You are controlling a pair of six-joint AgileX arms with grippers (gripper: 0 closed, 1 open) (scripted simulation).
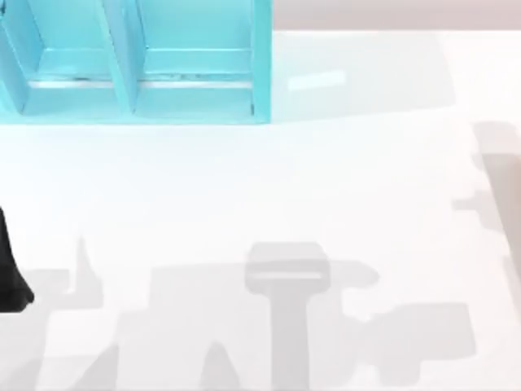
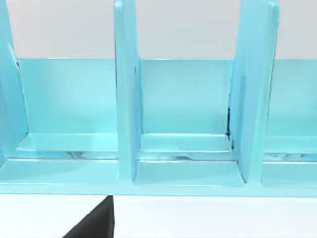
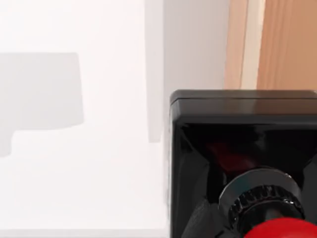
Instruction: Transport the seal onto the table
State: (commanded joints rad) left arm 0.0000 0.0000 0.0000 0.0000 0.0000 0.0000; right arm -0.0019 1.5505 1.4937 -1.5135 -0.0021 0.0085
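Filling the right wrist view, the seal (image 3: 242,163) sits right under the right arm, its red knob nearest; whether the jaws clamp it, I cannot tell. The white bench (image 1: 269,187) spreads just beyond, and the left arm (image 1: 10,273) waits at its left edge.

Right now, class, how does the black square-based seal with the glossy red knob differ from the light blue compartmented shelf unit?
Colour: the seal is black with a glossy red knob, while the light blue shelf unit is one pale blue throughout.
Build: the seal is a solid block topped by a round knob, while the shelf unit is open and split by upright dividers into compartments.
Shared: both have straight, squared edges.
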